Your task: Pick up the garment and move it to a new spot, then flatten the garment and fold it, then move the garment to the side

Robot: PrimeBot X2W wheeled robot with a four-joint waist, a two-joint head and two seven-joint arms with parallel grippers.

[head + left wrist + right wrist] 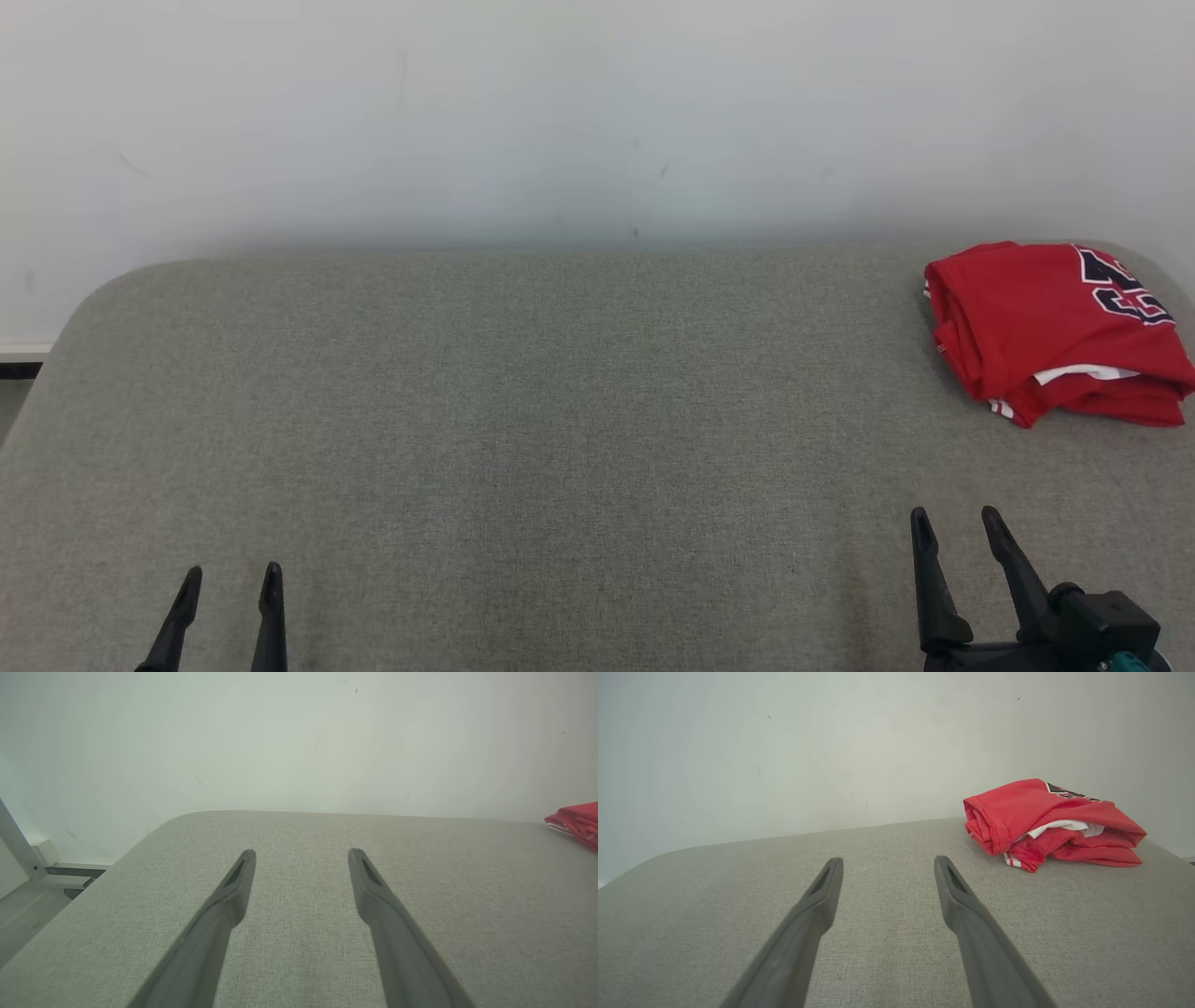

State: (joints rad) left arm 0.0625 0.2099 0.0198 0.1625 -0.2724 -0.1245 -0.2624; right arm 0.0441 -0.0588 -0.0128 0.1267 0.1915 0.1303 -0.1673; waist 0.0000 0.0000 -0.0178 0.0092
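A grey woven tabletop (560,420) with rounded far corners met a plain white wall (560,112). The red garment (1046,327) lay folded at 2 o'clock by the far right corner. The left gripper (233,569) at 7 o'clock and the right gripper (954,513) at 5 o'clock stood spread, empty.

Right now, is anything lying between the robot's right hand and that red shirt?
No: the grey tabletop between the right hand and the red shirt is bare, as the head and right wrist views show.
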